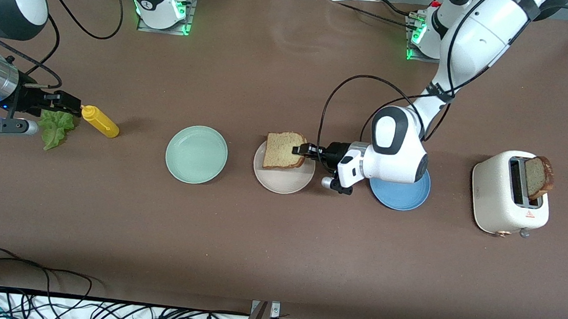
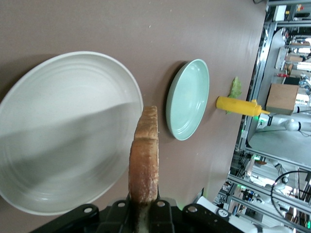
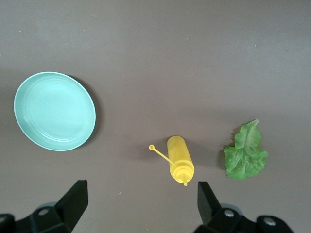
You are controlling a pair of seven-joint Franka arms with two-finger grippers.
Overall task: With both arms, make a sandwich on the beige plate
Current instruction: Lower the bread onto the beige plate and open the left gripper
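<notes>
Left end effector [image 1: 301, 149], frame centre, gripped bread slice [image 1: 282, 150] over beige plate [image 1: 282, 181]: better lower flat, then release. Right end effector [image 3: 141, 200] open, waited above mustard bottle [image 3: 180, 165], lettuce leaf [image 3: 246, 151].

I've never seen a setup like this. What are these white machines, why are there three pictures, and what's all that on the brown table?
Two white robot arms work at a table. One picture looks down from above; the others come from cameras on each wrist. The left gripper holds a brown bread slice over the round beige plate. The right gripper hangs open over the green lettuce leaf and yellow squeeze bottle. Also there: a mint-green plate, a blue plate, and a white toaster holding another bread slice.
</notes>
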